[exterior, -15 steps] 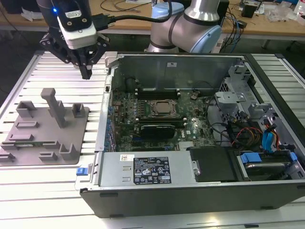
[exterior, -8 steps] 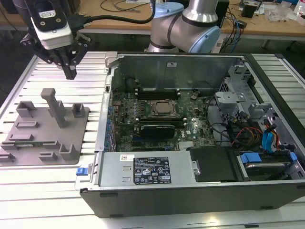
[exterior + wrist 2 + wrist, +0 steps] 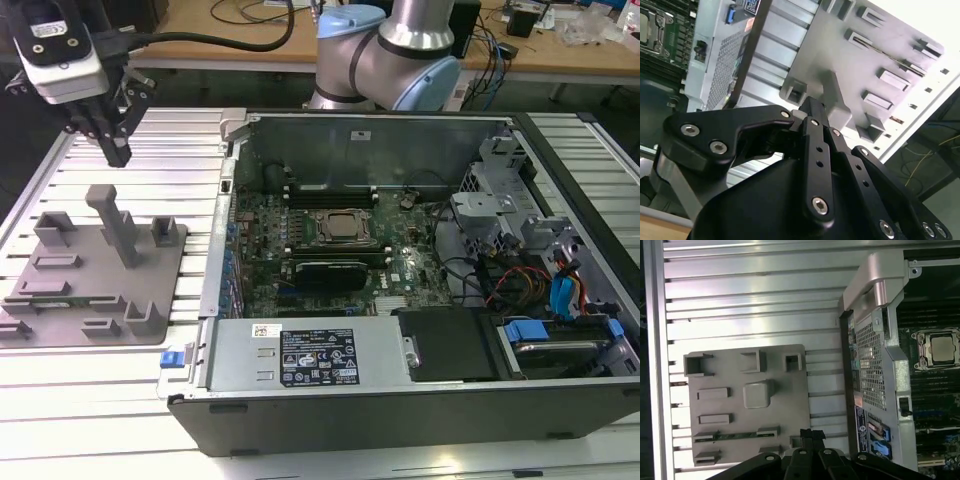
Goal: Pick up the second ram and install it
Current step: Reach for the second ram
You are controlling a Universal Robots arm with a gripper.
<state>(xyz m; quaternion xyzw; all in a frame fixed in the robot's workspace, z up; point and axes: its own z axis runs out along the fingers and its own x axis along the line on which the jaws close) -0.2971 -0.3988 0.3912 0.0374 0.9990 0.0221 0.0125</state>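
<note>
The second ram (image 3: 737, 436) is a thin green stick standing on its long edge in the grey holder plate (image 3: 795, 405), with each end caught in a small grey block. It sits close to the plate's edge that lies nearest the camera in the exterior view. Its long axis runs along that edge, level with the slotted table (image 3: 60, 400). One end points toward the open computer case (image 3: 400, 400) and the other away from it.

The gripper (image 3: 118, 155) hangs high over the plate, well apart from the ram. Its fingers are pressed together with nothing between them.

As I judge it, the task is at its very start. The stick has not been lifted out of its blocks, so the grasp, the carry across to the motherboard (image 3: 260, 225) and the seating in a slot are all left to do. I cannot tell whether any slot beside the CPU socket (image 3: 338, 228) already holds a stick.
</note>
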